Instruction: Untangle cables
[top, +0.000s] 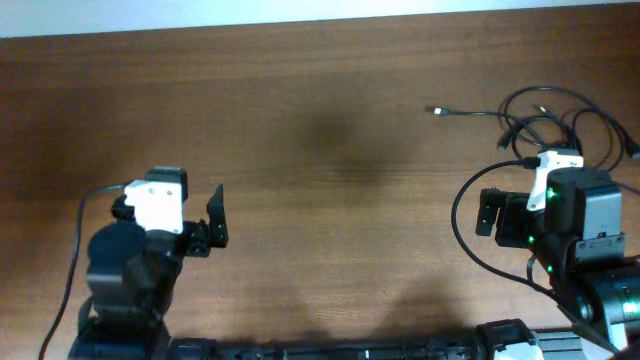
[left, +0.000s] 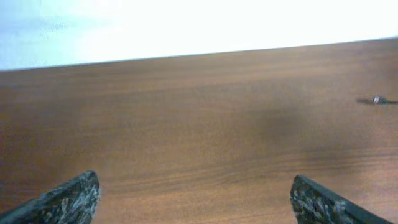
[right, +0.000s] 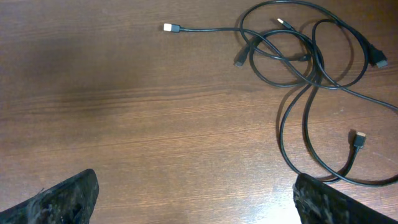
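Note:
The cables (top: 512, 125) lie as a tangle of thin black loops at the far right of the wooden table (top: 330, 150). One silver-tipped plug (top: 440, 110) sticks out to the left. In the right wrist view the cables (right: 309, 76) cross each other at the upper right, with plug ends at the upper left (right: 168, 27) and lower right (right: 359, 138). My right gripper (top: 487, 213) (right: 198, 199) is open and empty, just short of the tangle. My left gripper (top: 208, 225) (left: 196, 202) is open and empty at the left, far from the cables. A plug tip (left: 376, 99) shows at its far right.
The thicker black wires of the arms curve beside each base, on the left (top: 75, 230) and on the right (top: 458, 225). The table's far edge (top: 320, 25) meets a white wall.

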